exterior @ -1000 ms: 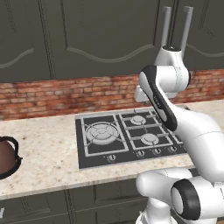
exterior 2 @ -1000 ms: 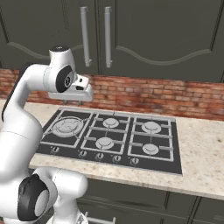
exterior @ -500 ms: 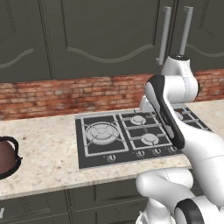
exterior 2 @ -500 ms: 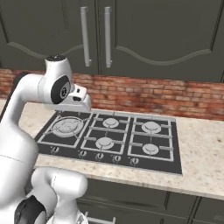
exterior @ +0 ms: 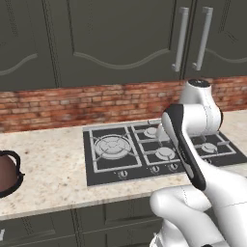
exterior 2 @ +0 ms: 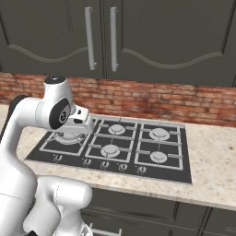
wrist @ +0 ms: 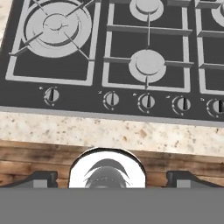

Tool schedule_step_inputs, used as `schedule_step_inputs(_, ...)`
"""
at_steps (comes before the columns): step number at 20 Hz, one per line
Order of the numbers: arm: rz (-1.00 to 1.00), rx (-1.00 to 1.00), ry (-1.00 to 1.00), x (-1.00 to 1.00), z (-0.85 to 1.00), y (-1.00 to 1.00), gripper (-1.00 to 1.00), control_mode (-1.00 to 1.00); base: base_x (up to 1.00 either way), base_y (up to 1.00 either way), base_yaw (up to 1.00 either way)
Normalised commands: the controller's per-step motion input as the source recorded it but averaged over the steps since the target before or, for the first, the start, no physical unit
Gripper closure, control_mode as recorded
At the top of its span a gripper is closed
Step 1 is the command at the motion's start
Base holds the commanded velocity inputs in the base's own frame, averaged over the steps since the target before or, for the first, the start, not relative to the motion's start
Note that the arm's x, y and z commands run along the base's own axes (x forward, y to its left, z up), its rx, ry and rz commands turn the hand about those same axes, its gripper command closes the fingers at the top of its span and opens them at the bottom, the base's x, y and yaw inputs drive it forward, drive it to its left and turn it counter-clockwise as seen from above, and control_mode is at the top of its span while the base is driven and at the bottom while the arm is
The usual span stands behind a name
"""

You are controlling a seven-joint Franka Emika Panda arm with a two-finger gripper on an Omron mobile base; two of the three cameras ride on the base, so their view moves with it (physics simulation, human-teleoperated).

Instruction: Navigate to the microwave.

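The microwave is out of view. My gripper (wrist: 113,179) hangs over the counter's front edge, looking down at the gas hob (wrist: 109,57). Its two dark fingertips (wrist: 43,178) stand far apart with nothing between them, so it is open. In the right base view the hand (exterior 2: 81,120) sits low over the hob's left burners, on the folded white arm. In the left base view the arm's bulk covers the hand.
The hob (exterior: 116,149) is set in a speckled stone counter (exterior 2: 212,161) below a brick backsplash (exterior: 58,103). Dark wall cabinets with bar handles (exterior: 179,38) hang above. A dark brown kettle (exterior: 7,173) stands on the counter, left of the hob. Dark base cabinets (exterior 2: 152,207) run below.
The arm has folded down, bringing its upper joint and the hand lower over the hob. The scene has barely shifted in both base views.
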Motion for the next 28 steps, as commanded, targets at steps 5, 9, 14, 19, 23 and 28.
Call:
schedule_step_inputs(5,0.0,0.0,0.01,-0.09,-0.12,0.0,-1.0,1.0,-0.22,0.0,0.03)
schedule_step_inputs(9,0.0,0.0,0.0,0.0,0.0,0.0,-1.0,1.0,-0.42,0.0,0.18)
schedule_step_inputs(14,0.0,0.0,0.0,0.0,0.0,0.0,-1.0,1.0,-0.4,0.01,0.37)
schedule_step_inputs(19,0.0,0.0,0.0,0.0,0.0,0.0,-1.0,1.0,-0.12,0.09,0.61)
schedule_step_inputs(23,0.0,0.0,0.0,0.0,0.0,0.0,-1.0,1.0,0.0,0.11,0.69)
schedule_step_inputs(28,0.0,0.0,0.0,0.0,0.0,0.0,-1.0,1.0,0.0,0.17,0.63)
